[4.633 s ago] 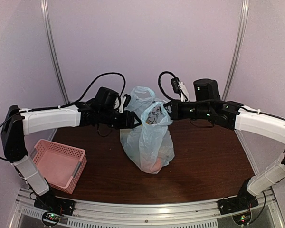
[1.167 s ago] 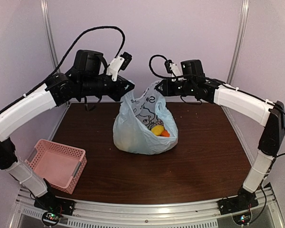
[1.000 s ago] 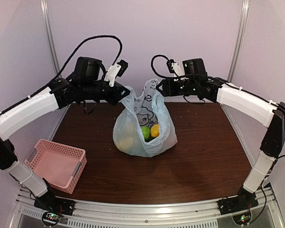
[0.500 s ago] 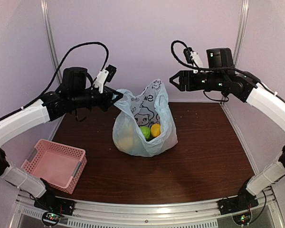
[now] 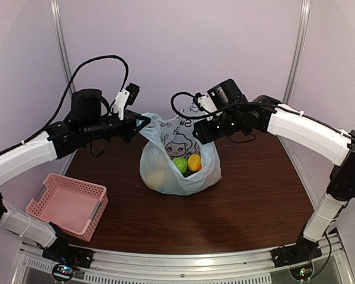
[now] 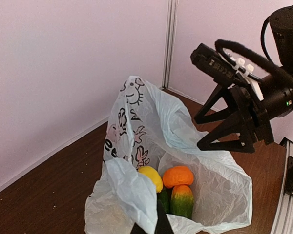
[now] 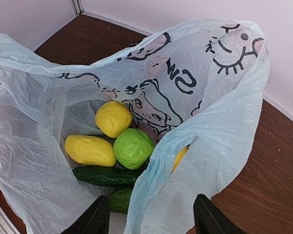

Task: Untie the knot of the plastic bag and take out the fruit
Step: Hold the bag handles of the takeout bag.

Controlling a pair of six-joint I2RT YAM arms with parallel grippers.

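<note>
Your left end effector is closed on a fold of the plastic bag at its left rim, pinching the thin film and holding it up and outward. That lift is what props the mouth open, since the plastic looks too limp to stand by itself. The bag sits on the tabletop between the two arms with its weight resting there, so only the rim is under tension. No knot shows at the mouth in any view and the handles look parted, so I judge the untying done and the removal step in hand.

Your right end effector hangs over the opening, pointed down into the bag, with its jaws spread wide and nothing between them. A flap of the bag's wall lies directly beneath it.

The fruit lies in the bottom of the bag: a yellow oval piece, a rounder yellow one, a green round one touching both, a dark cucumber-like one beneath them, and an orange one. The green one is the most exposed, so it is probably your easiest first pick. Mind the flap, because closing on film along with fruit could drag the bag. The pink basket stands well apart on the left.
</note>
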